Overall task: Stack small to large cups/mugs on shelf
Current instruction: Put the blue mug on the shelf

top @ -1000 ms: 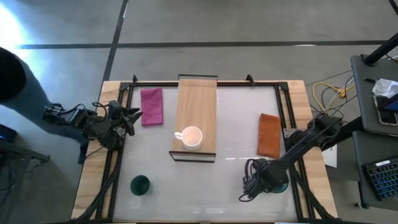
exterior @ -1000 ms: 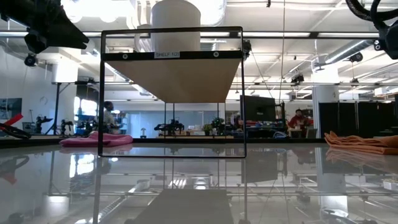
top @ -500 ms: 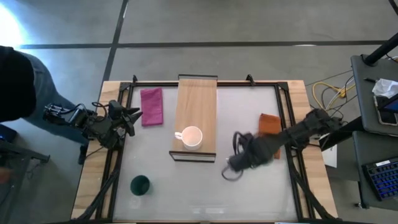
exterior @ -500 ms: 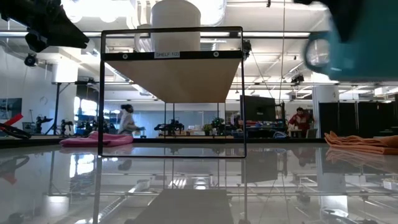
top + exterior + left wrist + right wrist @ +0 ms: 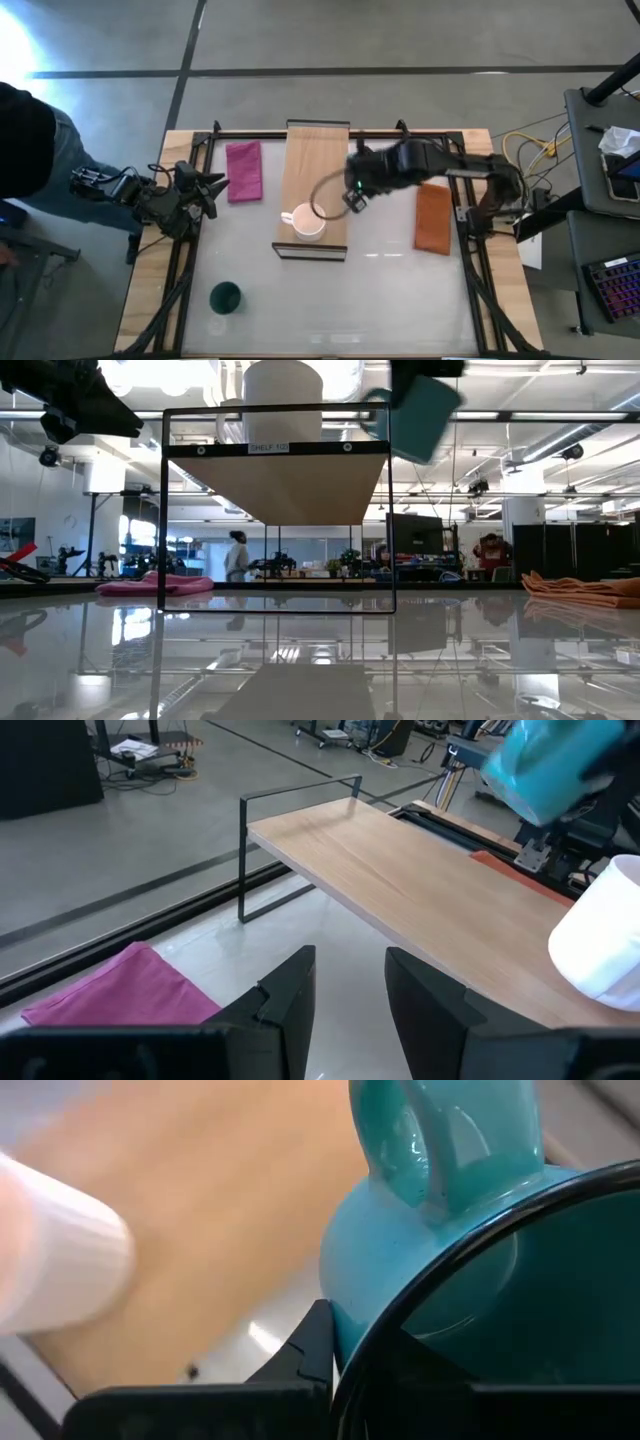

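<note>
The white handled mug (image 5: 308, 221) stands on its base at the near end of the light-wood shelf (image 5: 318, 150); it also shows in the low view (image 5: 283, 400). My right gripper (image 5: 347, 190) is shut on the teal handled mug (image 5: 415, 415), in the air over the shelf's right edge, beside the white mug. The small dark green cup (image 5: 225, 297) stands on the table at the near left. My left gripper (image 5: 215, 185) is open and empty at the table's left edge, beside the pink cloth. My right gripper holds the teal mug by its wall at the rim, close to the handle (image 5: 440, 1140). One finger (image 5: 312, 1348) lies on the outer wall; the other is inside the mug, on the inner wall. The mug is lifted clear, tilted, higher than the shelf board, its handle toward the white mug.
A pink cloth (image 5: 244, 170) lies left of the shelf and an orange cloth (image 5: 432, 218) right of it. A dark frame runs around the table. A person stands off the table's left side (image 5: 25, 150).
My right gripper has carried the teal mug from the table's near right up and toward the far left, to the shelf's right edge beside the white mug. The mug is lifted clear and now tilted.
</note>
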You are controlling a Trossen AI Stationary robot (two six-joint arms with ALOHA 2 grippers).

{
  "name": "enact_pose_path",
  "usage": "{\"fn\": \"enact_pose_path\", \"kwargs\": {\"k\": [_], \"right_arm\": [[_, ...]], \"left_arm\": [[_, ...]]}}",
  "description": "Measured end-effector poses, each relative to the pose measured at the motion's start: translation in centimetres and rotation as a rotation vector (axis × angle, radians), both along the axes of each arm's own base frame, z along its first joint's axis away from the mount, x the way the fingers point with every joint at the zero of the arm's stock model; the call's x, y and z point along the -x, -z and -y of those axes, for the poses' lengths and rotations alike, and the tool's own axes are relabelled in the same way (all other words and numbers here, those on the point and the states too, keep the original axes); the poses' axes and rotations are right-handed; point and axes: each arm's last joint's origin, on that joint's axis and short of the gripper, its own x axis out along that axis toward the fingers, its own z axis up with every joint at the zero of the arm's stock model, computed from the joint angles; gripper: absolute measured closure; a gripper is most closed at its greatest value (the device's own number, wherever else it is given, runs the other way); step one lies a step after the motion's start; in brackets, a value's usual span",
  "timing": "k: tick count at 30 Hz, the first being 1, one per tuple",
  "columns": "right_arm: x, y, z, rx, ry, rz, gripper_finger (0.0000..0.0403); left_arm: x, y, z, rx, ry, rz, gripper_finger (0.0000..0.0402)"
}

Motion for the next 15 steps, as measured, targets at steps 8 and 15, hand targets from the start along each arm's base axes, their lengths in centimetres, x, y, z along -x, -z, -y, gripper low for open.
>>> {"fn": "enact_pose_path", "kwargs": {"k": [8,15], "right_arm": [[-5.0,-0.9,3.8,0.092,-0.317,0.021,0.0389],[-8.0,2.6,5.9,-0.028,-0.406,-0.002,0.0389]], "left_arm": [[0.0,0.0,0.0,0.001,0.000,0.000,0.0292],[0.0,0.0,0.0,0.001,0.000,-0.001,0.0292]]}}
